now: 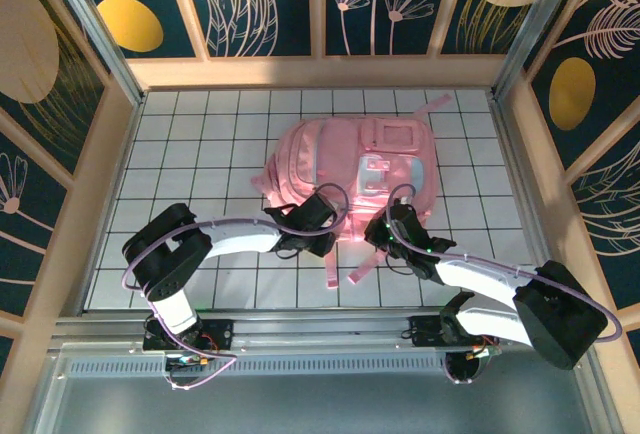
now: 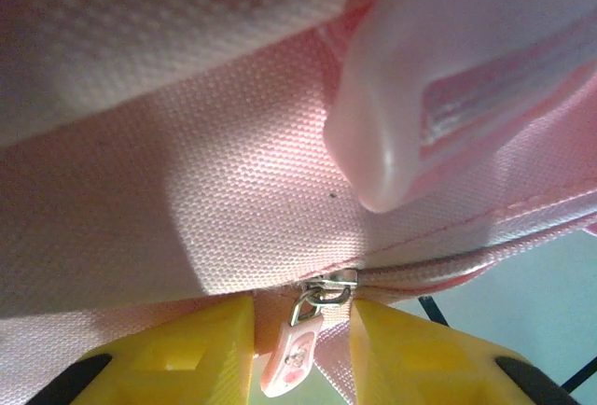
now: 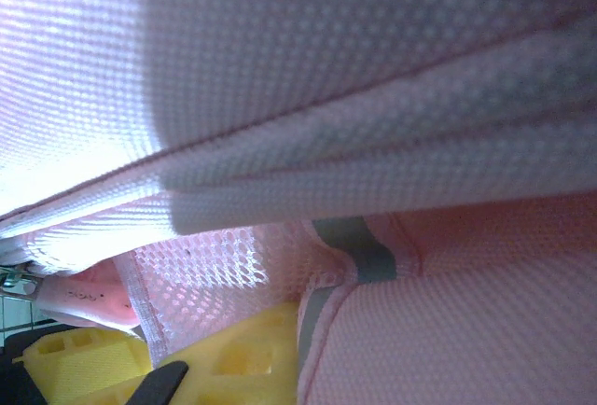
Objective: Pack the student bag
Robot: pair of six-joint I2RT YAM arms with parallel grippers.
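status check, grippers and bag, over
Left gripper open, astride zipper pull. Right gripper shut at mesh of student bag. Bag flat on table, loose strap trailing toward arm bases.

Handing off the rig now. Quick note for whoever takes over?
Left gripper: open, straddling the zipper pull, not yet gripping it.
Right gripper: shut, pressed against the student bag at its near edge; hold on fabric unconfirmed.
Bag lies front-up on the table.
Done: both arms at the bag.
Left: pinch the pull, run the zip; contents cannot be seen.
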